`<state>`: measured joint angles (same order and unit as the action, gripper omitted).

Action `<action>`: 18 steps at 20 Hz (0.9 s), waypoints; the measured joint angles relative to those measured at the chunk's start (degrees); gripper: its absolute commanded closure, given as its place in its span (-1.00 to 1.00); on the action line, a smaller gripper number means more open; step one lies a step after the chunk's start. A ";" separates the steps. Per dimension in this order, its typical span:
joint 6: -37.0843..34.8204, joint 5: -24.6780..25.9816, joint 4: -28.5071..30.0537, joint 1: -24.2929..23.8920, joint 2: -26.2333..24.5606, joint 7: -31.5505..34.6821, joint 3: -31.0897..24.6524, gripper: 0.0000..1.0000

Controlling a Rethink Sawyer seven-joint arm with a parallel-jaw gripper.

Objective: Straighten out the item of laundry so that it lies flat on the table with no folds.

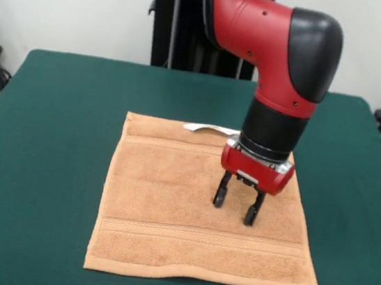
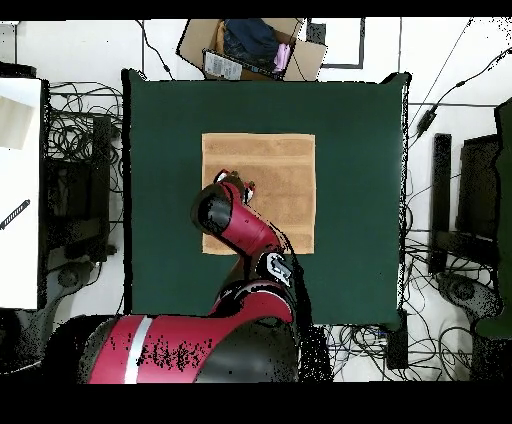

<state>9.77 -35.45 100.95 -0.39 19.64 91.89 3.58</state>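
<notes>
Towel (image 1: 168,203) lies spread near the middle of the green desk (image 1: 51,131), well clear of every edge. Roughly square, so no real long axis; its sides run square with the desk edges. The woven stripes run side to side across the front view, one near the far hem, one near the near hem. A small white tag (image 1: 210,128) sticks out from the far hem, toward the robot's pedestal.

Gripper (image 1: 236,205) hangs over the towel's centre-right part, fingers pointing down and spread apart, nothing between them. Tips look at or just above the cloth; contact cannot be told.

Step in hand, as I judge it: the reach to grasp the cloth. The towel looks flat already, no fold visible. Only the near hem shows a slight wave at its middle, and the corner under the arm is hidden in the front view.

Next move likely calls for closing the fingers to pinch the cloth, then checking the hidden corner.
</notes>
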 measured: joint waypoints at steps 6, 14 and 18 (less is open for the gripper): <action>-0.02 0.61 0.02 -1.31 0.14 0.00 -1.13 -1.00; 0.04 1.19 0.01 -1.97 0.25 0.00 -1.60 1.00; -0.01 0.58 -0.44 -1.91 0.17 0.00 -1.62 1.00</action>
<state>9.76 -34.87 100.51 -2.30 19.82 91.89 1.96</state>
